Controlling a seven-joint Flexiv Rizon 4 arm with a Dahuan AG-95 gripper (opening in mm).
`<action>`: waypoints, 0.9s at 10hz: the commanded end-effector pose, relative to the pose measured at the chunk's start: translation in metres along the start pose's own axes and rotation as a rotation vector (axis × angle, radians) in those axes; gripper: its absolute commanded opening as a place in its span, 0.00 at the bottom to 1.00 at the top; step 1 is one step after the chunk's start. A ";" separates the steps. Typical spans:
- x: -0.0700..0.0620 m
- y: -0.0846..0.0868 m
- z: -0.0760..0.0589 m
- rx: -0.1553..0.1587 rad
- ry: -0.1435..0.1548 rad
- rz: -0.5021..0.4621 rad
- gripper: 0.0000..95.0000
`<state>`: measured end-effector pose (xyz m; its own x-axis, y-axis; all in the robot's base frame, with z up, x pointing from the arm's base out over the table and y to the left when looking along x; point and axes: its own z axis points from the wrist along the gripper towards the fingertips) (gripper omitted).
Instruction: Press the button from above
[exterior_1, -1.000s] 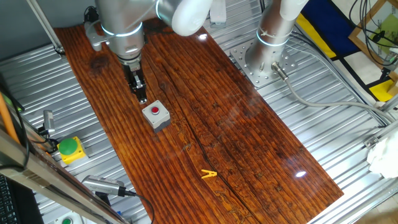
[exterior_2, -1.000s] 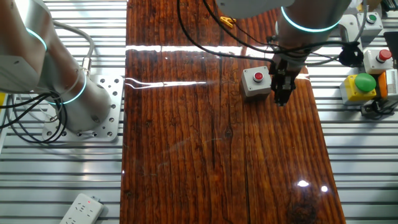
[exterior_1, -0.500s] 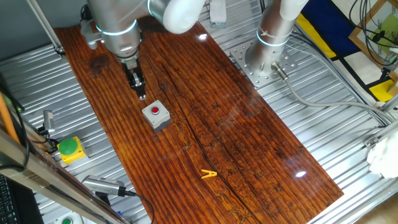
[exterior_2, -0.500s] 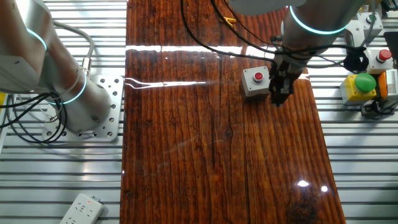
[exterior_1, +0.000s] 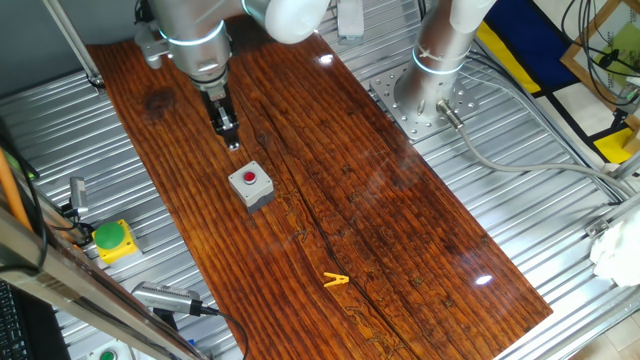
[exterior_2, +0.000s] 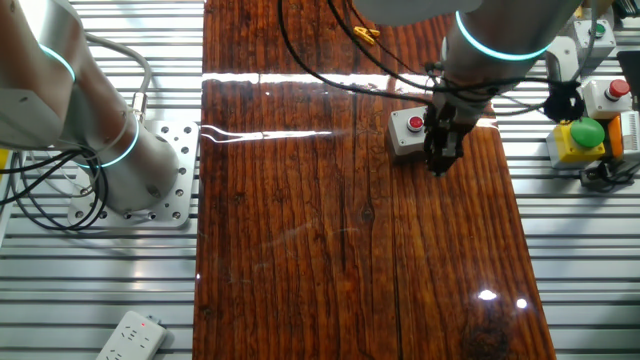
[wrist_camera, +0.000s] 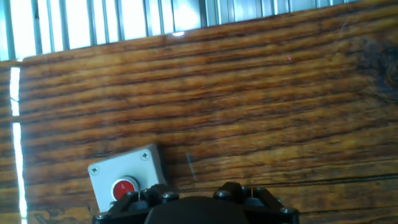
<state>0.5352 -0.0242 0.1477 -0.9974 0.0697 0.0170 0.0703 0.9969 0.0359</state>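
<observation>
The button (exterior_1: 250, 180) is small, round and red, set in a grey square box (exterior_1: 257, 195) on the wooden board (exterior_1: 380, 210). My gripper (exterior_1: 231, 143) points down beside the box, on its far side in this view, its tip above the board and not over the button. In the other fixed view the gripper (exterior_2: 437, 166) hangs just right of the box, overlapping its right edge, with the button (exterior_2: 416, 122) uncovered. The hand view shows the button (wrist_camera: 124, 188) at lower left and only the gripper body; the fingertips are hidden.
A green button on a yellow box (exterior_1: 111, 238) sits off the board on the metal table, also seen in the other fixed view (exterior_2: 580, 135) beside another red-button box (exterior_2: 612, 93). A yellow clip (exterior_1: 336, 281) lies on the board. A second arm's base (exterior_1: 425, 95) stands beside it.
The gripper has shifted a little: its tip moved up the picture in one fixed view and sideways towards the box in the other. The box has not moved.
</observation>
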 end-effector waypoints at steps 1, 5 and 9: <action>0.002 -0.001 0.000 -0.010 0.005 0.013 0.60; -0.001 0.001 0.003 -0.044 0.000 0.043 0.60; -0.006 0.006 0.006 -0.089 0.006 0.096 0.60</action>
<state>0.5420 -0.0191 0.1418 -0.9865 0.1612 0.0284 0.1635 0.9791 0.1209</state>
